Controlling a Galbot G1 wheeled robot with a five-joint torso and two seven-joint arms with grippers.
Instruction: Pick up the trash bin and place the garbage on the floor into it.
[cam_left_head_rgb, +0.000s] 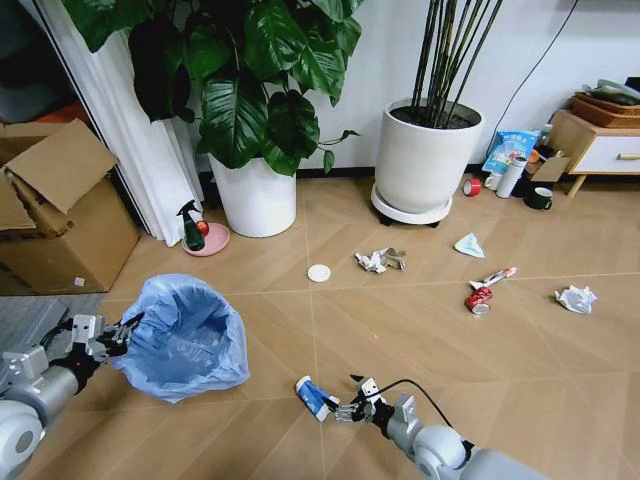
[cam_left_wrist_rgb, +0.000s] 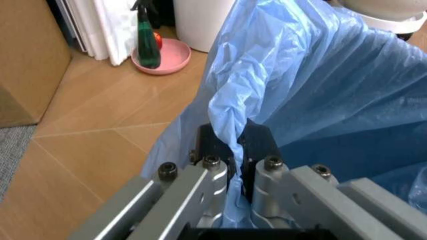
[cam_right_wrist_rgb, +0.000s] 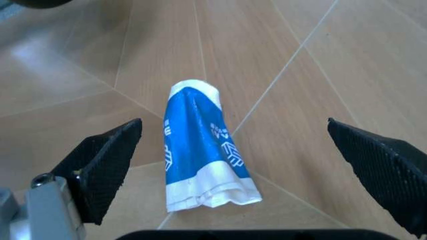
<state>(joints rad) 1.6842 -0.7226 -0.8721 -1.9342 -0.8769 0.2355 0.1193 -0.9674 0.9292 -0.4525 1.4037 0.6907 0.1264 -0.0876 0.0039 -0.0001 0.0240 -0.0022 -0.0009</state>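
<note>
**Bin in hand, first wrapper lined up**

We hold the trash bin (cam_left_head_rgb: 183, 338) at our left side, the left gripper (cam_left_head_rgb: 122, 331) clenched on the film of its light-blue bag. Our right gripper (cam_left_head_rgb: 345, 411) sits low over the floor (cam_left_head_rgb: 400, 330) with its jaws spread wide, touching nothing, and a crushed blue-white wrapper (cam_left_head_rgb: 315, 397) lies just ahead of it.

From here we see two risks. The wrapper is flat and slick-looking, so the pads (cam_right_wrist_rgb: 107, 167) may close above it or push it along the tile instead of lifting it. On the left, our pinch seems to bear only on bag film (cam_left_wrist_rgb: 230, 112); if the plastic slides over the rim, the bin could tilt or drop.

The right wrist view shows the wrapper (cam_right_wrist_rgb: 203, 150) lying between the open jaws, nearer one pad than the other, which the head view leaves vague. The left wrist view shows the fingers (cam_left_wrist_rgb: 257, 145) shut on folded film. The head view shows the remaining garbage mostly well apart: a white disc (cam_left_head_rgb: 319, 273), a paper wad (cam_left_head_rgb: 380, 260), a pale-blue crumpled paper, a red-white wrapper (cam_left_head_rgb: 486, 291) with a crushed red can, and another wad (cam_left_head_rgb: 576, 298).
</note>
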